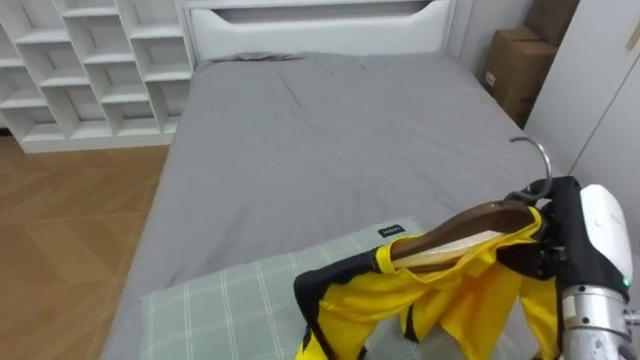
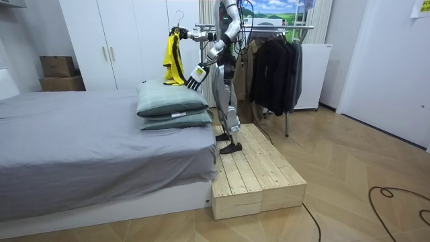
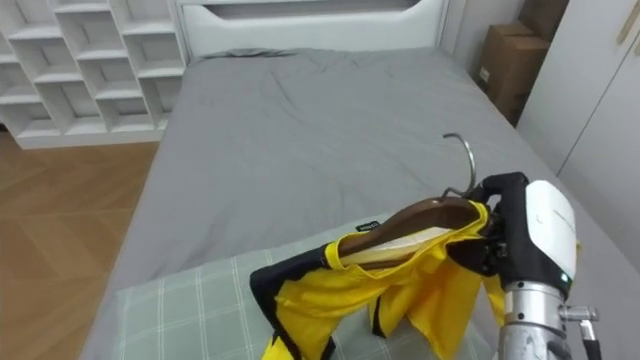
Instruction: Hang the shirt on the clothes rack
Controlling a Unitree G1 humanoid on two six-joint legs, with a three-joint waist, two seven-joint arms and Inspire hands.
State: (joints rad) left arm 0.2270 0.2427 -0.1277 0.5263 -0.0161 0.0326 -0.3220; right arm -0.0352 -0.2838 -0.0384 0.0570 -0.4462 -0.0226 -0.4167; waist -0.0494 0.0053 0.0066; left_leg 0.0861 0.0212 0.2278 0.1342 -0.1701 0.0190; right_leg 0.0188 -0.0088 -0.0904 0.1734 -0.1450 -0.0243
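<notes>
Across the upper left of the eye views, white cubby shelves (image 1: 90, 70) are standing on a wooden floor (image 1: 60, 230), and cardboard boxes (image 1: 520, 65) are sitting at the upper right beside white wardrobe doors (image 1: 600, 100). Between them a bed (image 1: 320, 130) with a grey sheet is taking up the middle, its white headboard (image 1: 320, 25) running along the top edge, and a green checked pillow (image 1: 220, 300) is lying across the bottom edge. In the room view the robot is standing on a low wooden platform (image 2: 259, 175) at the pillow end of the bed, with a clothes rack (image 2: 275, 60) of dark clothes just behind it in the upper middle. At the lower right of the eye views the right hand (image 1: 590, 235) is gripping a wooden hanger (image 1: 470, 222) by its middle, fingers curled round it, the metal hook pointing up. A yellow garment (image 1: 470, 290) with black trim is draping from the hanger over the pillow, left of the hand; whether it is touching the pillow cannot be told. The left hand (image 2: 195, 76) is hovering lower, beside the pillow, fingers straight and spread.
</notes>
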